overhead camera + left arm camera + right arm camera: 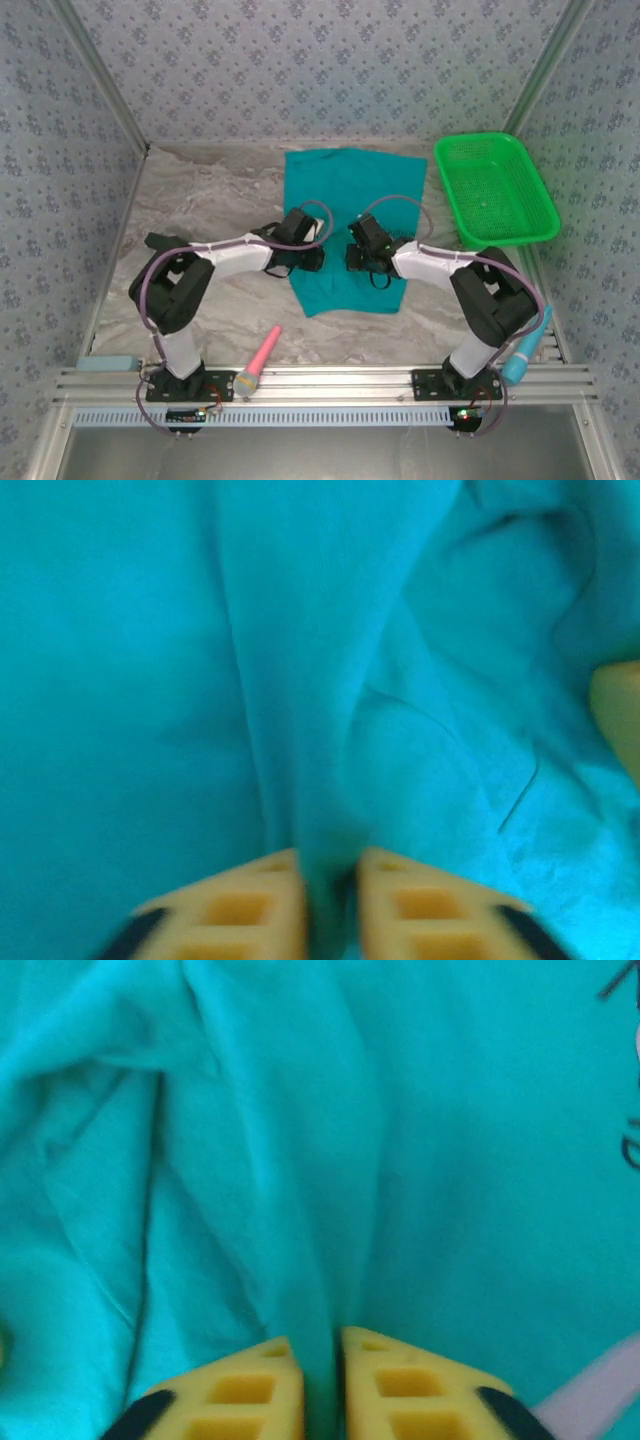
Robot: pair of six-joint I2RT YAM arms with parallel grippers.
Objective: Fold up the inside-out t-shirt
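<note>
The teal inside-out t-shirt (345,195) lies as a tall folded strip in the middle of the table. My left gripper (312,258) sits at the strip's left edge and my right gripper (352,258) near its middle, both low on the cloth. In the left wrist view the yellow fingers (250,905) straddle a raised ridge of t-shirt (320,680) cloth, the gripper (328,865) closing on it. In the right wrist view the gripper (318,1345) is likewise closing on a fold of the t-shirt (300,1160).
A green plastic basket (455,150) stands at the back right, close to the shirt. A pink and yellow tool (258,362) lies by the front rail on the left, a blue one (525,350) on the right. Patterned walls enclose the marble table (200,200).
</note>
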